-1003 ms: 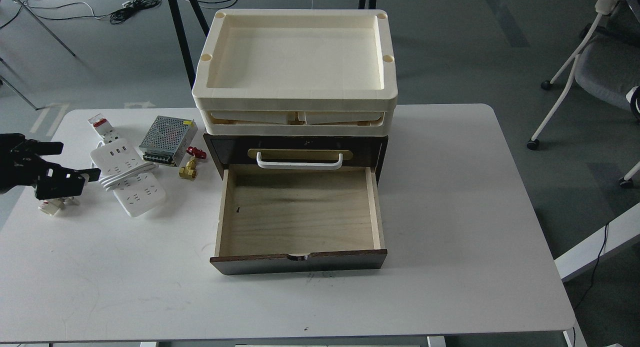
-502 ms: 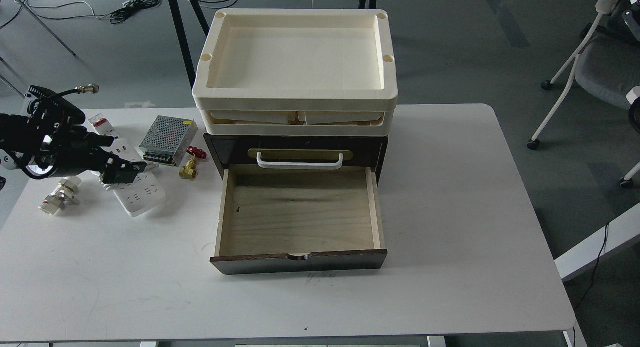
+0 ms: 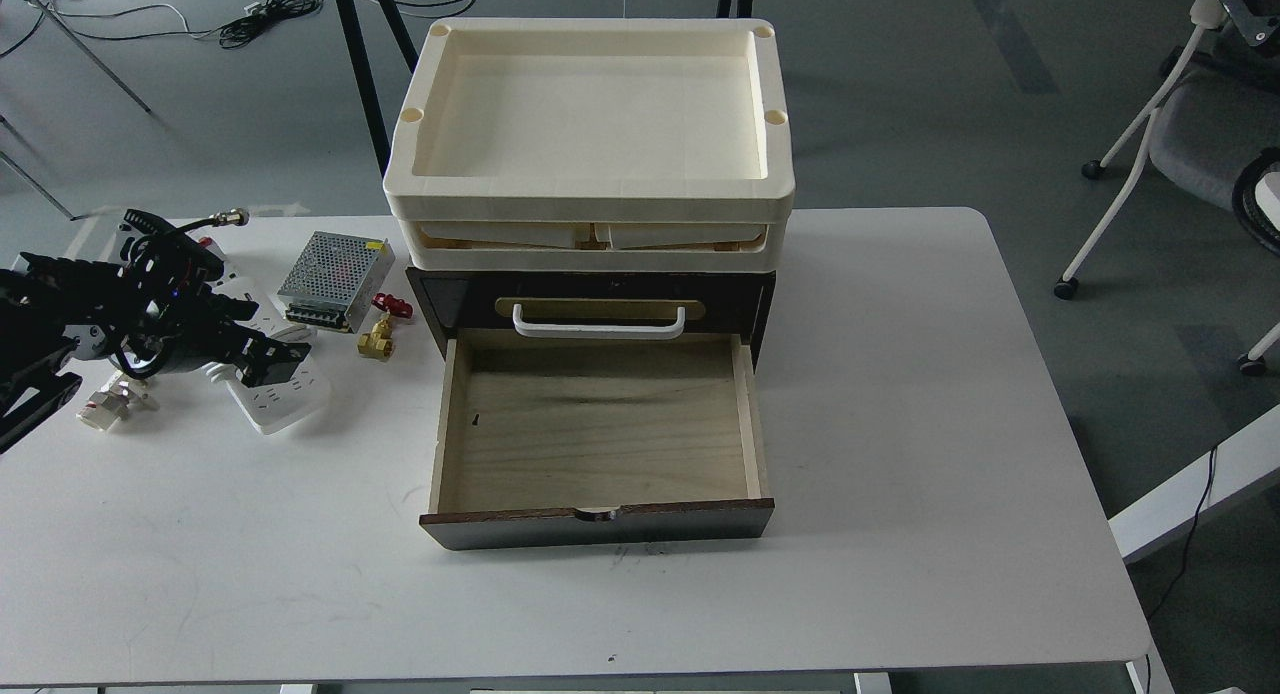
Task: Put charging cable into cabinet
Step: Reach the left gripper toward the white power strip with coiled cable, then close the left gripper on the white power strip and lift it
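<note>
The charging cable (image 3: pixel 288 399), a white power strip with its cord looped round the middle, lies on the table left of the cabinet; my arm covers its far half. My left gripper (image 3: pixel 272 358) is down over the strip's middle, at the cord loop. It looks dark, and I cannot tell its fingers apart or see whether they grip. The dark brown cabinet (image 3: pixel 440 304) stands mid-table. Its white bar handle (image 3: pixel 598 324) is on the shut upper drawer. The lower plywood drawer (image 3: pixel 600 424) is pulled out and empty. My right gripper is out of view.
A silver perforated box (image 3: pixel 335 267) and a brass valve with a red handle (image 3: pixel 380 332) lie between the strip and the cabinet. A small fitting (image 3: pixel 105 404) lies at the left edge. Cream trays (image 3: pixel 590 189) are stacked on the cabinet. An office chair (image 3: pixel 1190 144) stands at the right.
My left arm has swung in from the left edge and moved right. Its gripper now sits over the middle of the power strip. The strip and the drawer have not moved.
</note>
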Action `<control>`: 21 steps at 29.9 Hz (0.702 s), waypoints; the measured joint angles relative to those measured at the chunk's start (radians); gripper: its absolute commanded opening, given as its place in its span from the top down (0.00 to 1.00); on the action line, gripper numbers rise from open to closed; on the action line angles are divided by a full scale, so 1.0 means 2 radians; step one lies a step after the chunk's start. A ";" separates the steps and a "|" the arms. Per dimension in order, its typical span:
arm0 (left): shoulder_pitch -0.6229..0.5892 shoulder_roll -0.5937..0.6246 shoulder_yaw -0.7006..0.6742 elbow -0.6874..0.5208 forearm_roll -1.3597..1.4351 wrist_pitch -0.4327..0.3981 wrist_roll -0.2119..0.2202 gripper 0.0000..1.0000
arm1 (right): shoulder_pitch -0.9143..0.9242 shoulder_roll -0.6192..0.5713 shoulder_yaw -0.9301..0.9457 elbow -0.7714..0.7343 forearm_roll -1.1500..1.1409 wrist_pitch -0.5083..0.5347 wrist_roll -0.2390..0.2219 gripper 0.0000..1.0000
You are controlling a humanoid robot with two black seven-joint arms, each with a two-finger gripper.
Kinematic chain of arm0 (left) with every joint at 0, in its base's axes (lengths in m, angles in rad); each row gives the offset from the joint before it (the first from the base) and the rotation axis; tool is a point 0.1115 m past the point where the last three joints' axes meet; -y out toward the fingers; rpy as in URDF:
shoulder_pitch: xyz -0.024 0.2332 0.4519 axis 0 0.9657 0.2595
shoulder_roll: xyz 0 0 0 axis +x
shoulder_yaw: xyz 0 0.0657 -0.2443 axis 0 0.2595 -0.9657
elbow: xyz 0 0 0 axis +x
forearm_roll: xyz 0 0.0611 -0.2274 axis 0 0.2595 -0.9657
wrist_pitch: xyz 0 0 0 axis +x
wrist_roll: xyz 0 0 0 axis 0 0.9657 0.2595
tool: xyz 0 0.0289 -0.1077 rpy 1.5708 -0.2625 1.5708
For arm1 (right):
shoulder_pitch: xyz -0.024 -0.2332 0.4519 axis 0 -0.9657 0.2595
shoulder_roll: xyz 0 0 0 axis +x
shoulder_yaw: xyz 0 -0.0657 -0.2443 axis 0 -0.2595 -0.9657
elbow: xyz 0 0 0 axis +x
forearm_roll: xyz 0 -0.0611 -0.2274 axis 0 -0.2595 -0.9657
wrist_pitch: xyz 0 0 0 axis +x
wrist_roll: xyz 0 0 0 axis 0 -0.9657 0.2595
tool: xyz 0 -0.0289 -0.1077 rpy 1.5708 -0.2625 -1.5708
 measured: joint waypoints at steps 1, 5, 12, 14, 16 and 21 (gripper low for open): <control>0.000 -0.003 0.006 0.010 -0.001 0.009 0.000 0.21 | 0.000 0.000 0.000 0.000 0.000 0.000 0.000 0.00; 0.000 -0.017 0.027 0.037 -0.005 0.027 0.000 0.21 | -0.002 0.000 0.000 0.000 0.000 0.000 0.000 0.00; 0.009 -0.050 0.032 0.075 -0.006 0.039 0.000 0.21 | -0.003 0.000 -0.001 0.000 0.000 0.000 0.000 0.00; 0.014 -0.059 0.032 0.093 -0.006 0.046 0.000 0.21 | -0.003 0.000 -0.001 0.000 0.000 0.000 0.000 0.00; 0.019 -0.070 0.033 0.116 -0.006 0.051 0.000 0.22 | -0.003 0.000 -0.001 0.000 0.000 0.000 0.000 0.00; 0.027 -0.089 0.033 0.161 -0.006 0.067 0.000 0.26 | -0.005 -0.002 -0.001 0.000 0.000 0.000 0.000 0.00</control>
